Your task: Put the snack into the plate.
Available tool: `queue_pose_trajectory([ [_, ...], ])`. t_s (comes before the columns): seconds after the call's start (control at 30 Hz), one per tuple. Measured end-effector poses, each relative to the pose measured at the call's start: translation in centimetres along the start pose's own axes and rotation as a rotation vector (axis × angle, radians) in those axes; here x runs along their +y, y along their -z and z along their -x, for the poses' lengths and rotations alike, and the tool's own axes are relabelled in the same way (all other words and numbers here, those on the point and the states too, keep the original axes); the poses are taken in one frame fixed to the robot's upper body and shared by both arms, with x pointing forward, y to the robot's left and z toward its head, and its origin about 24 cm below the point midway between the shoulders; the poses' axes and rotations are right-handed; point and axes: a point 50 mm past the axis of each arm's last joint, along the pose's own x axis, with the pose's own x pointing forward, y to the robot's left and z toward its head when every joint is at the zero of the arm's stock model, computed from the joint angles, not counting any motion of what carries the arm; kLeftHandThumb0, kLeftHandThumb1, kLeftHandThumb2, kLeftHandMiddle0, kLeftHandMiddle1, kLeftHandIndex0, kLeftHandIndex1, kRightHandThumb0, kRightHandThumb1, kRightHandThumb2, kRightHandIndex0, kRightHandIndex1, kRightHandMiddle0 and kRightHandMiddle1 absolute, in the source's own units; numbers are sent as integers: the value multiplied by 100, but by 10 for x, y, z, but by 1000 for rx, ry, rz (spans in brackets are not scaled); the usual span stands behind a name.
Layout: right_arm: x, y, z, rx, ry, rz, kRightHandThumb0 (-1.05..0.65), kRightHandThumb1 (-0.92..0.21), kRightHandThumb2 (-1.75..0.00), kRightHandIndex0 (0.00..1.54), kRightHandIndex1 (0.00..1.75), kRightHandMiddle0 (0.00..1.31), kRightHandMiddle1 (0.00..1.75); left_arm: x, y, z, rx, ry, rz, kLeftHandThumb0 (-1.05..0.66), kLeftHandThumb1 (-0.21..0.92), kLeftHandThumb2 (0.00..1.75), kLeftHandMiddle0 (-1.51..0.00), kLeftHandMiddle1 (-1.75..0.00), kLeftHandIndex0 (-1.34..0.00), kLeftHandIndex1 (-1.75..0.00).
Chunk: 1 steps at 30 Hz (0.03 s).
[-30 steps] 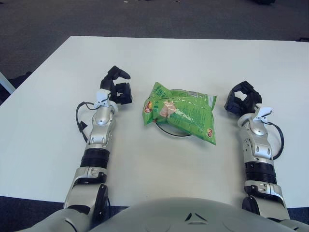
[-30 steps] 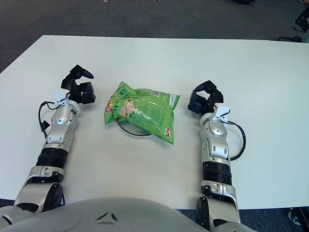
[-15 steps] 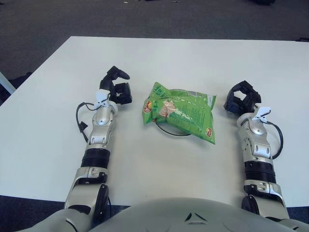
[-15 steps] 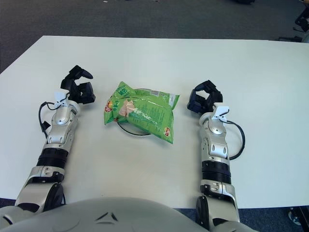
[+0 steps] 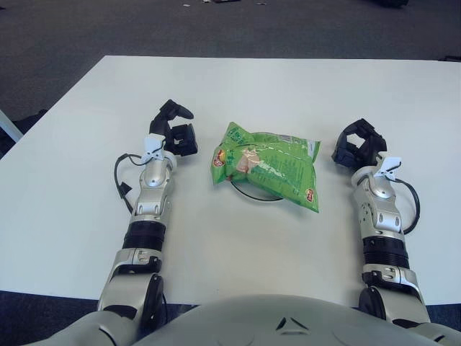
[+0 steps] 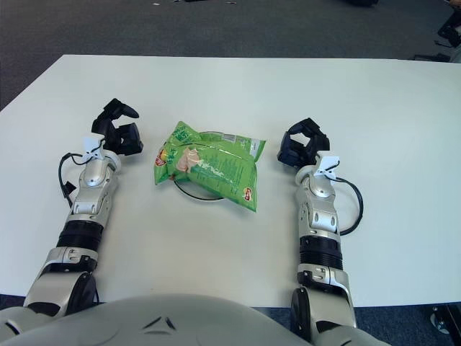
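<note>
A green snack bag [image 5: 268,165] is seen lying on a plate [image 5: 248,192], of which only a thin dark rim shows at the bag's near edge and a short arc at its far edge; most of the plate is covered by the bag. The bag lies flat, near the middle of the white counter [image 5: 238,86], with its printed face up.

The left robot hand [image 5: 176,130] is shown just left of the bag, apart from it, with its dark fingers loosely curled and nothing held between them. The right robot hand [image 5: 358,146] is shown just right of the bag, also apart from it, its fingers likewise loosely curled around nothing. Both forearms are extended over the counter from the near edge, and a dark cable is looped beside each wrist.
</note>
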Motion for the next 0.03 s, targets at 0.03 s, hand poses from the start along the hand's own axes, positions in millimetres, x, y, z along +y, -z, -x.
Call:
queue_pose_trajectory([
  [0.03, 1, 0, 0, -1, -2, 0, -51, -26, -139, 130, 175, 66, 175, 0, 0, 0, -2, 0, 0, -51, 25, 141, -140, -175, -67, -175],
])
